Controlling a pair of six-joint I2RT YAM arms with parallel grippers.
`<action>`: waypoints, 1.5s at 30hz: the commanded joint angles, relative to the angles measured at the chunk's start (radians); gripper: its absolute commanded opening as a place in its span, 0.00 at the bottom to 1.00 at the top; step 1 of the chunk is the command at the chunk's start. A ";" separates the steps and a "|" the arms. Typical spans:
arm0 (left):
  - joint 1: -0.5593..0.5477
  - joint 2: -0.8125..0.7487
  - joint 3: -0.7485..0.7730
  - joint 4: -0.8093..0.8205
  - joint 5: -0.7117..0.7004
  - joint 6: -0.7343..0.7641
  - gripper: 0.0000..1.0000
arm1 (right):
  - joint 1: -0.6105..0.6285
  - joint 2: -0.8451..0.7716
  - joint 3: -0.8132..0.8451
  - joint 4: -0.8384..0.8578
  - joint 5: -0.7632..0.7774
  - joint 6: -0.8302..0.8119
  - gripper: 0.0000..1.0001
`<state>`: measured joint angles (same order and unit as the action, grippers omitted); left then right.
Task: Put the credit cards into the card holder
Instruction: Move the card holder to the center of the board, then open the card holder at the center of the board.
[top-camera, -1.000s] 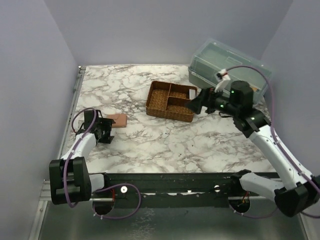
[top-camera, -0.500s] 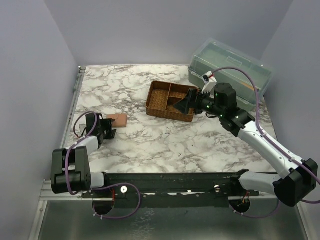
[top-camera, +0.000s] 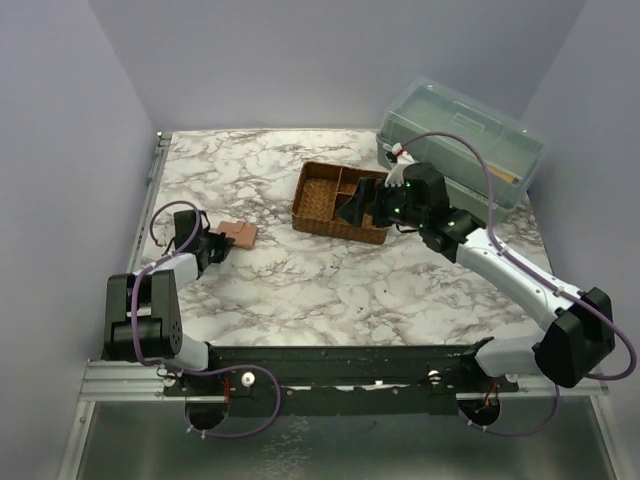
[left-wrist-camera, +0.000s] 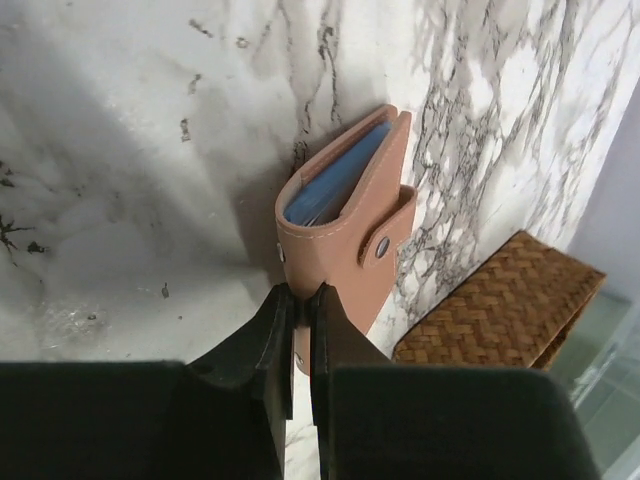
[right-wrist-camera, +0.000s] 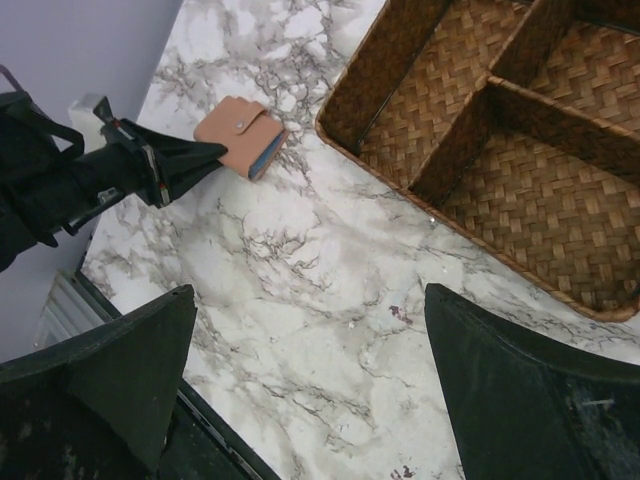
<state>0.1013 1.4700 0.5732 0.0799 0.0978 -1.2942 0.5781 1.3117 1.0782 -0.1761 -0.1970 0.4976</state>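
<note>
The card holder (left-wrist-camera: 345, 235) lies snapped shut on the tabletop (left-wrist-camera: 120, 150), at the left and well apart from the woven tray (right-wrist-camera: 375, 75). With the tab fastened no card can enter, and a nudge at one edge would likely slide it rather than open it. The left gripper (left-wrist-camera: 302, 300) is narrowed to a slit at its near edge; whether it pinches the leather cannot be told. The right gripper (right-wrist-camera: 308, 300) hangs wide and empty.

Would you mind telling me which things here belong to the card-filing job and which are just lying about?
For the job:
- card holder, snapped shut
- left gripper, at its edge
- right gripper, open
- credit cards: none showing loose

Lying about:
- woven tray, visible compartments empty
- green box
</note>
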 joint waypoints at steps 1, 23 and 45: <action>-0.021 -0.022 0.007 -0.106 0.055 0.229 0.07 | 0.062 0.088 0.052 0.004 0.050 -0.027 1.00; -0.574 0.049 0.158 -0.272 0.234 0.519 0.06 | 0.256 0.300 -0.070 -0.020 0.133 0.034 0.81; -0.616 0.157 0.162 -0.212 0.400 0.509 0.06 | 0.401 0.473 -0.030 -0.081 0.573 0.080 0.56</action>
<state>-0.5049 1.6047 0.7609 -0.1253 0.4412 -0.8028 0.9638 1.7397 1.0222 -0.2367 0.3096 0.5991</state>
